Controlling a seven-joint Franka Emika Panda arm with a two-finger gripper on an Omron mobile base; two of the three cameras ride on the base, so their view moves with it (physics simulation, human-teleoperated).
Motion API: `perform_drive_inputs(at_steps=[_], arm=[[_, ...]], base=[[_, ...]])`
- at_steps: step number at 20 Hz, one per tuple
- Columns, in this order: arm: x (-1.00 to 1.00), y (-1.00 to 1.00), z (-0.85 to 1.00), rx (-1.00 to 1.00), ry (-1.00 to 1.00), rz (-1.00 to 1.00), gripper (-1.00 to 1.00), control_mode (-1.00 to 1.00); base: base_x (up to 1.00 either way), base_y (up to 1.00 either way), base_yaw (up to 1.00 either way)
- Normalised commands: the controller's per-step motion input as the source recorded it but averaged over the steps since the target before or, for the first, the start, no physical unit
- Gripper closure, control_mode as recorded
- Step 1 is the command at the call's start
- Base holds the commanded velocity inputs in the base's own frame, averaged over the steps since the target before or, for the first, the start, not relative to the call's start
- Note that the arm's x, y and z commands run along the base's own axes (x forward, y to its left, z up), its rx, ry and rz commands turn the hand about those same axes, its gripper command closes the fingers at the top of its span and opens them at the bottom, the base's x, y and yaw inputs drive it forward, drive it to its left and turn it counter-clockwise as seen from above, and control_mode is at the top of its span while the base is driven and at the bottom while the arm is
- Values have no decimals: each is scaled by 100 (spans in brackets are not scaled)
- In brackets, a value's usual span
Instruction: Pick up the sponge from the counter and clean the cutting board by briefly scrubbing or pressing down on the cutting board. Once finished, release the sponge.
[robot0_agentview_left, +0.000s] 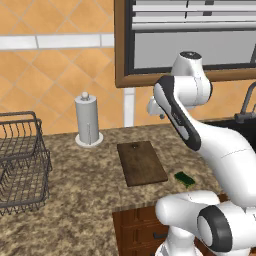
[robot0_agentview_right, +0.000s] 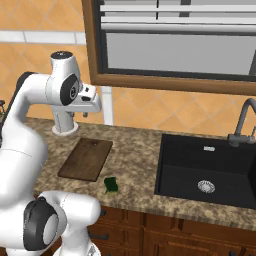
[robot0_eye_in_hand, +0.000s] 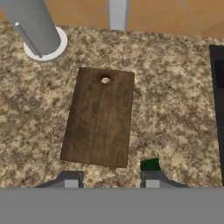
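Pincer (robot0_eye_in_hand: 108, 179) hangs spread and empty high above the bench (robot0_eye_in_hand: 175, 109); sponge (robot0_eye_in_hand: 150, 164) sits below by one fingertip, just off the cutting board (robot0_eye_in_hand: 99, 117) corner.

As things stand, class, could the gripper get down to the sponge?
Probably yes. The sponge lies bare on the counter, just off the cutting board's corner, nothing over it; the gripper hangs open above.
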Motion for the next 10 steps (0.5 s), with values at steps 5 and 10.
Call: perform_drive_inputs(at_steps=[5, 10], arm=[[-63, -6, -2, 0, 0, 0, -100, -100], [-98, -15, -35, -1, 3, 0, -100, -100]], base=[[0, 0, 0], [0, 0, 0]])
